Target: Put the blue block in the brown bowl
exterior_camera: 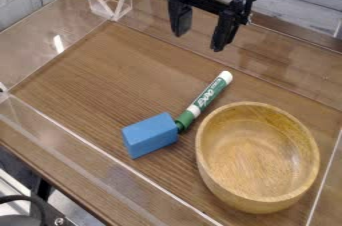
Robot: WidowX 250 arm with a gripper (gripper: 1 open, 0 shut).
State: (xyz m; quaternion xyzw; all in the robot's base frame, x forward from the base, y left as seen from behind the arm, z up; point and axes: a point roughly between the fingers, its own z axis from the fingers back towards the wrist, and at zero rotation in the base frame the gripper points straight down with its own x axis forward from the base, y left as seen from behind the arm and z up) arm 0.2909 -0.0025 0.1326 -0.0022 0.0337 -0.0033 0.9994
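The blue block (151, 134) lies on the wooden table at the front, left of the brown bowl (258, 156). The bowl is round, shallow and has nothing inside it. My gripper (199, 29) hangs above the back of the table, pointing down, with its two dark fingers spread apart and nothing between them. It is well behind and above both the block and the bowl.
A green-and-white marker pen (205, 98) lies diagonally between the block and the bowl, its tip near the block. Clear plastic walls (54, 40) ring the table, with a clear triangular stand (107, 2) at the back left.
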